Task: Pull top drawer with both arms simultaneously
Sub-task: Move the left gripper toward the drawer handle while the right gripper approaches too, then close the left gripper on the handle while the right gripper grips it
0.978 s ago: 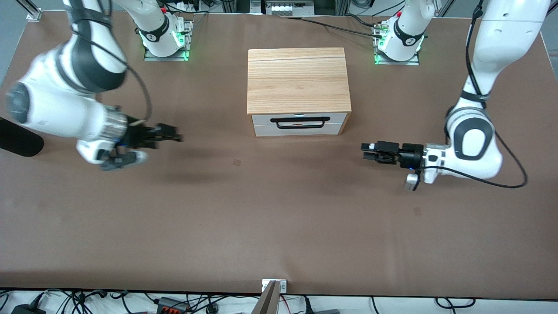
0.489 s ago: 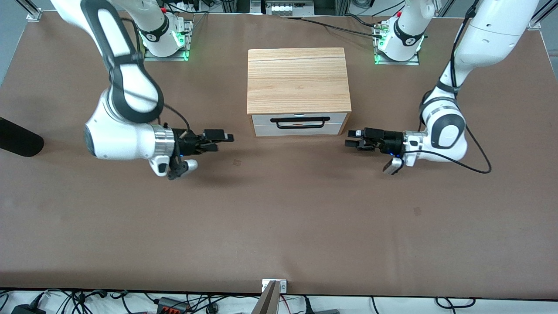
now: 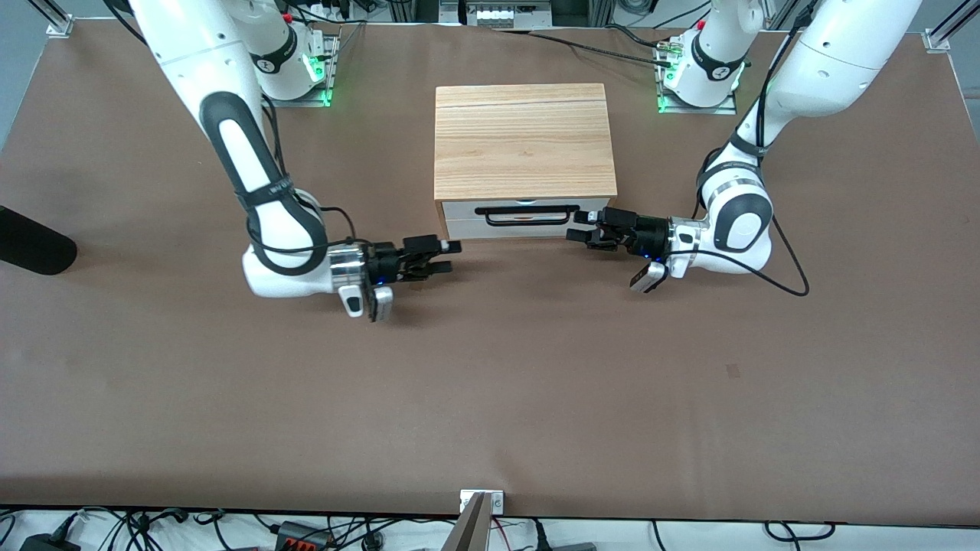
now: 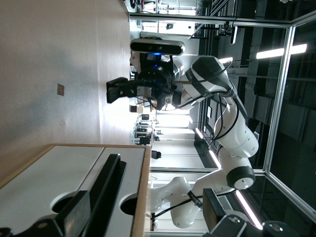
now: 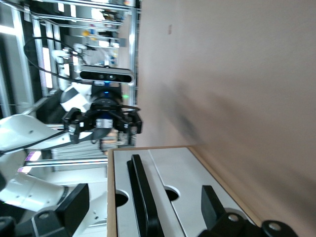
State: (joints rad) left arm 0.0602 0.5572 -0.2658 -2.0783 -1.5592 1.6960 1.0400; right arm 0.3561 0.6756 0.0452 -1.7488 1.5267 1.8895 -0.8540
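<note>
The top drawer (image 3: pixel 525 205) sits closed in the light wood cabinet (image 3: pixel 525 141). It has a white front and a long black bar handle (image 3: pixel 525 215). My left gripper (image 3: pixel 578 226) is open in front of the handle's end toward the left arm's side, touching nothing. My right gripper (image 3: pixel 448 257) is open in front of the cabinet's corner toward the right arm's end, and empty. In the left wrist view my left gripper (image 4: pixel 146 212) faces the handle (image 4: pixel 106 190) and drawer front (image 4: pixel 129 168). In the right wrist view my right gripper (image 5: pixel 142 202) frames the handle (image 5: pixel 140 192).
The lower white drawer front (image 3: pixel 525 227) is closed under the top one. A black object (image 3: pixel 31 249) lies at the table edge toward the right arm's end. A metal bracket (image 3: pixel 482 501) sits at the table's near edge.
Both arms have swung in from the table's two ends toward the cabinet front. Each gripper now sits near one end of the handle. The drawer has not moved.
</note>
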